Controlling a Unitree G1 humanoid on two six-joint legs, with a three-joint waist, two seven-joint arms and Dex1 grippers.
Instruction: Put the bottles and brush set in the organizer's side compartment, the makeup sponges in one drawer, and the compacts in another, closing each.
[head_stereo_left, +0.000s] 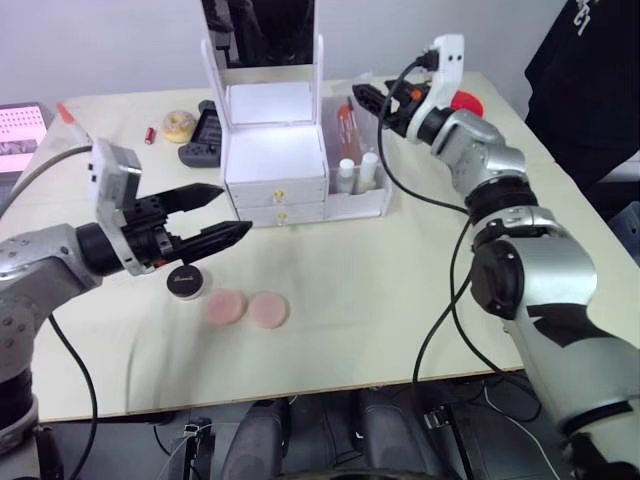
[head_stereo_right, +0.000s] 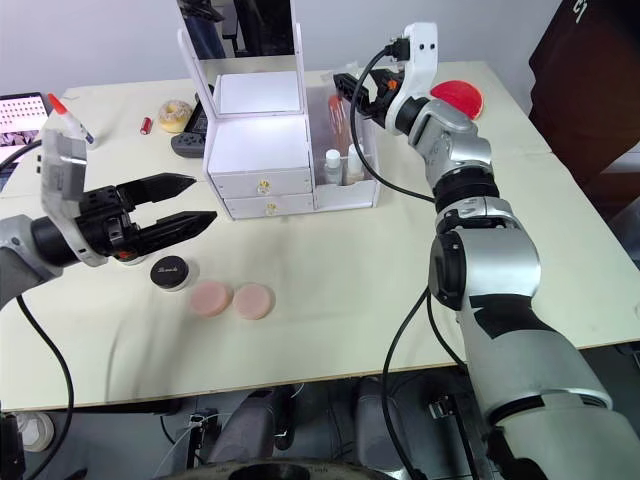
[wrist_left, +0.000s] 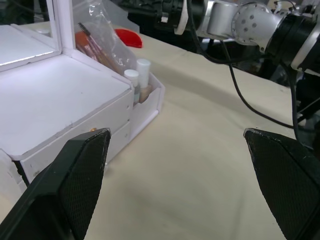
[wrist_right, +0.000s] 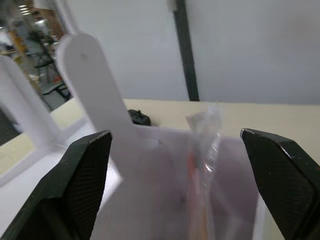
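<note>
On the cream desk (head_stereo_left: 420, 320), the left hand (head_stereo_left: 225, 212) hovers with fingers spread. A black compact (head_stereo_left: 186, 282) lies just below it, two pink sponges (head_stereo_left: 248, 309) slightly right. The organizer (head_stereo_left: 275, 170) stands behind, drawers shut; bottles (head_stereo_left: 357, 172) and brush set (head_stereo_left: 346, 125) fill its side compartment (head_stereo_left: 368, 205). The right hand (head_stereo_left: 368, 100) hangs spread above the brushes.

Compact (head_stereo_right: 171, 270) lid's gold mark, perhaps unreadable

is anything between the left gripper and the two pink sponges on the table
Nothing visible. The open left gripper hovers above the table, up-left of the sponges; a black compact sits beside them, under the gripper, not across the path.
</note>
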